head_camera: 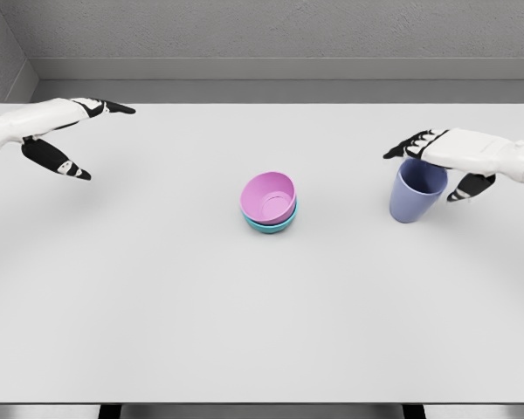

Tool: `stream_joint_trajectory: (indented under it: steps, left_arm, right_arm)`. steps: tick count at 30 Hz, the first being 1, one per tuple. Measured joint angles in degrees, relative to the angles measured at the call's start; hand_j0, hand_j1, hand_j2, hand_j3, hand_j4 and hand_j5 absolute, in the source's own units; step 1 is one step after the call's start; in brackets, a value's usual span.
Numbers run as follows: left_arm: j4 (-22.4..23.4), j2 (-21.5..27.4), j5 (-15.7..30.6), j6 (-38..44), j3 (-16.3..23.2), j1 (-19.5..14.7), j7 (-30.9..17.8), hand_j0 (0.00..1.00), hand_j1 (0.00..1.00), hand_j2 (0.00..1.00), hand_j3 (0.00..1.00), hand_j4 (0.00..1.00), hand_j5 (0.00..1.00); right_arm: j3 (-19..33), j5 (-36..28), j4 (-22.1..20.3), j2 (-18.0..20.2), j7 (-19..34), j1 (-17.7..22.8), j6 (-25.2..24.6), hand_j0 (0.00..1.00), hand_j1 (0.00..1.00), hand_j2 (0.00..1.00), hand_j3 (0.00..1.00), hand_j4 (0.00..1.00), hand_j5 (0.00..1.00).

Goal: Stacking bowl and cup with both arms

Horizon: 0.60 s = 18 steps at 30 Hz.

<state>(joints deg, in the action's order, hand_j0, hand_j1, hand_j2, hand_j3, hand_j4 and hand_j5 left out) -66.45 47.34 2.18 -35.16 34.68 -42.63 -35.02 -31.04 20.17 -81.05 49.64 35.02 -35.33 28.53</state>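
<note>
A pink bowl [269, 195] sits nested, slightly tilted, in a teal bowl [271, 225] at the middle of the white table [157, 305]. A lavender-blue cup [415, 196] stands upright on the table at the right. My right hand [430, 166] hovers at the cup's rim, open. Its fingers [410, 144] stretch out over the far side of the rim, and its thumb [468, 186] hangs just right of the cup's wall. My left hand [94, 140] is held above the table's far left, open with straight fingers, well away from the bowls.
Grey walls close off the back and the left corner behind the table. The table's front edge runs along the bottom of the picture.
</note>
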Motion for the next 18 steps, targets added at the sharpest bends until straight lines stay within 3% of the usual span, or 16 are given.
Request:
stream_joint_trajectory:
  steps: [8, 9, 10, 11, 13, 18]
  left_arm:
    - [-0.3, -0.3, 0.1, 0.0, 0.0, 0.0, 0.0, 1.00, 1.00, 1.00, 1.00, 1.00, 1.00]
    - [-0.3, -0.4, 0.1, 0.0, 0.0, 0.1, 0.0, 1.00, 1.00, 1.00, 1.00, 1.00, 1.00]
    - [-0.4, -0.4, 0.2, 0.0, 0.0, 0.0, 0.0, 1.00, 1.00, 1.00, 1.00, 1.00, 1.00]
    - [-0.4, -0.4, 0.3, 0.0, 0.0, 0.1, 0.0, 1.00, 1.00, 1.00, 1.00, 1.00, 1.00]
    - [-0.5, -0.4, 0.6, 0.0, 0.0, 0.1, 0.0, 1.00, 1.00, 1.00, 1.00, 1.00, 1.00]
    - [-0.6, -0.4, 0.8, 0.0, 0.0, 0.1, 0.0, 1.00, 1.00, 1.00, 1.00, 1.00, 1.00]
  right_arm:
    - [-1.8, 0.2, 1.3, -0.9, 0.0, -0.3, 0.0, 1.00, 1.00, 1.00, 1.00, 1.00, 1.00]
    - [-1.9, 0.2, 1.4, -0.9, 0.0, -0.3, 0.0, 0.96, 0.96, 0.96, 0.96, 0.96, 0.96]
    - [-2.0, 0.2, 1.4, -0.9, 0.0, -0.3, 0.0, 0.81, 0.81, 0.81, 0.81, 0.81, 0.81]
    - [-2.0, 0.3, 1.4, -1.0, 0.0, -0.3, 0.0, 0.73, 0.73, 0.73, 0.73, 0.73, 0.73]
    - [-2.1, 0.7, 1.4, -1.0, -0.1, -0.3, -0.1, 0.67, 0.67, 0.67, 0.67, 0.67, 0.67]
    - [-2.1, 1.2, 1.4, -0.9, 0.0, -0.3, -0.1, 0.67, 0.67, 0.67, 0.67, 0.67, 0.67]
